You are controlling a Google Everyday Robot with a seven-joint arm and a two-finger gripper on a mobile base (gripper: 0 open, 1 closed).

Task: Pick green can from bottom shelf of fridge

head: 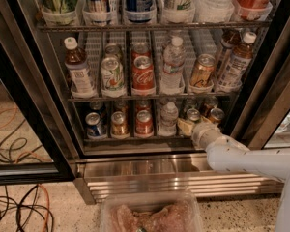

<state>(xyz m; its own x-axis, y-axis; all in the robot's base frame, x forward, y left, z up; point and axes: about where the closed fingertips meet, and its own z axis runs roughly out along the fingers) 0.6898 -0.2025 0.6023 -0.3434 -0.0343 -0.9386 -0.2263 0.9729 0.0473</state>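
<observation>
The green can (pixel 193 115), short with a shiny silver top, stands in the right part of the bottom shelf (pixel 135 138) of the black-framed fridge (pixel 46 105). My gripper (pixel 186 126) reaches into that shelf from the right on a white arm (pixel 241 158). It sits right at the lower front of the green can and hides the can's body. A small water bottle (pixel 169 117) stands just left of the gripper.
The bottom shelf also holds a blue can (pixel 93 124), a bronze-gold can (pixel 119 123), a red can (pixel 144 122) and another can (pixel 215 115) at the right. Taller tiers hold bottles and cans. A ribbed steel base (pixel 145 173), floor cables (pixel 14 207) and a clear tub (pixel 152 214) lie below.
</observation>
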